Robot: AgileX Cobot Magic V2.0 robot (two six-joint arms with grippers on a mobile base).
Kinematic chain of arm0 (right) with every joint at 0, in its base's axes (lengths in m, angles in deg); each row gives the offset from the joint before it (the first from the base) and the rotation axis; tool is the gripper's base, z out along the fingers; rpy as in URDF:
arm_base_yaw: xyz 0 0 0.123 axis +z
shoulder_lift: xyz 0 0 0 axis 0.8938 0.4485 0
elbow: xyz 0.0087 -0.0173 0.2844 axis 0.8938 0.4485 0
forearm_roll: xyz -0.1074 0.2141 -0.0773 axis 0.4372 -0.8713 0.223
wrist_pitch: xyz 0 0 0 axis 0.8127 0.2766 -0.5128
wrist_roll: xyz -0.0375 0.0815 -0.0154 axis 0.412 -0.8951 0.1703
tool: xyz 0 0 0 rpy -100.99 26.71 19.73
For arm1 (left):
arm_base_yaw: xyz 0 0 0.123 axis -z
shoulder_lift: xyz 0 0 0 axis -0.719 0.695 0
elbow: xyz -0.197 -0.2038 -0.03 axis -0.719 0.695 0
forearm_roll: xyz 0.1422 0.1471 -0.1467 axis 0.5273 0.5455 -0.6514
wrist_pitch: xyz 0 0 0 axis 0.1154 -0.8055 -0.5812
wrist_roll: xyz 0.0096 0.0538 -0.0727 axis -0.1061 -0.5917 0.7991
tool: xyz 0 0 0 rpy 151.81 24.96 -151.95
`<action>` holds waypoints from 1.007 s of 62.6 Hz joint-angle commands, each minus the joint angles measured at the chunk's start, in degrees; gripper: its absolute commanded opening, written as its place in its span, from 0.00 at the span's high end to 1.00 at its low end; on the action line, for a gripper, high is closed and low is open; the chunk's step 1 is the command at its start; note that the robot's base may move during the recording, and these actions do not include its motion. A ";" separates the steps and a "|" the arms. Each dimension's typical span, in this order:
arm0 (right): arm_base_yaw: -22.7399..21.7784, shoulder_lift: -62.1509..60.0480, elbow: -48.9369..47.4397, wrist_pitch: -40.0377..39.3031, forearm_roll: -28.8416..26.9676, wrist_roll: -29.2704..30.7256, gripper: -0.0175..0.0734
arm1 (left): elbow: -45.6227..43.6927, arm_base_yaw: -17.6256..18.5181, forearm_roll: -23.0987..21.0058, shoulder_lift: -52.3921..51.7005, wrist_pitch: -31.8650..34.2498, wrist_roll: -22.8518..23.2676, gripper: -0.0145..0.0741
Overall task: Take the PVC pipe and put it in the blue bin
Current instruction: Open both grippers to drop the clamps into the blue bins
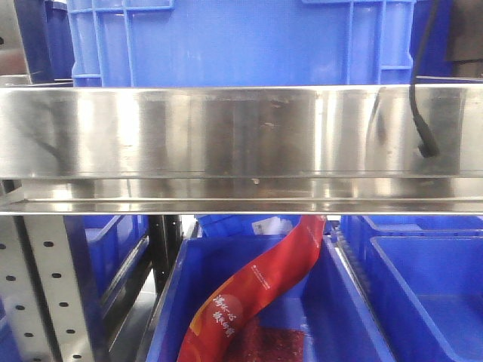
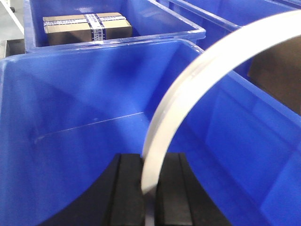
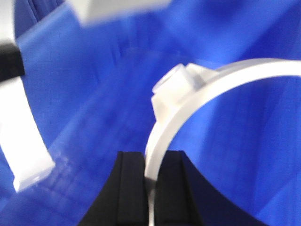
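My left gripper (image 2: pixel 149 162) is shut on a curved white PVC pipe piece (image 2: pixel 197 80) that arcs up and to the right over an empty blue bin (image 2: pixel 70 155). My right gripper (image 3: pixel 151 162) is shut on another curved white PVC pipe piece (image 3: pixel 207 89) with a small boss on it, held above a blue bin floor (image 3: pixel 94 117). Another curved white PVC piece (image 3: pixel 21 146) shows at the left of the right wrist view. Neither gripper shows in the front view.
A taped cardboard box (image 2: pixel 87 27) lies in the bin behind the left one. The front view shows a steel shelf rail (image 1: pixel 241 143), a blue crate (image 1: pixel 241 41) above, and a red pouch (image 1: pixel 256 294) in a blue bin (image 1: pixel 347 317) below.
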 commanded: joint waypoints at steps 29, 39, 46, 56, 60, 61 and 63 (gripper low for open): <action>0.12 -0.65 -0.75 -0.97 -0.23 0.53 0.61 | -0.88 -0.11 0.15 -0.92 -2.43 0.00 0.43; 0.12 -3.83 -0.85 -1.45 -0.23 0.53 0.81 | -0.88 -0.11 -1.57 -3.86 -3.13 0.53 0.62; 0.12 -5.41 -0.85 -2.70 -0.23 0.53 0.92 | -0.88 -0.11 -1.57 -5.32 -2.58 0.53 0.80; 0.12 -5.33 -0.69 -1.92 0.20 0.53 0.99 | -0.67 -0.11 0.27 -5.27 -3.48 0.53 0.96; 0.12 -4.94 -0.69 -1.66 0.20 0.53 0.99 | -0.57 -0.11 0.28 -5.27 -4.40 0.53 0.96; 0.12 -4.94 -0.69 -1.65 0.20 0.53 0.99 | -0.57 -0.11 0.28 -5.43 -4.66 0.53 0.96; 0.12 -5.14 -0.69 -0.86 0.20 0.53 0.99 | -0.57 -0.11 0.06 -5.87 -5.13 0.64 0.96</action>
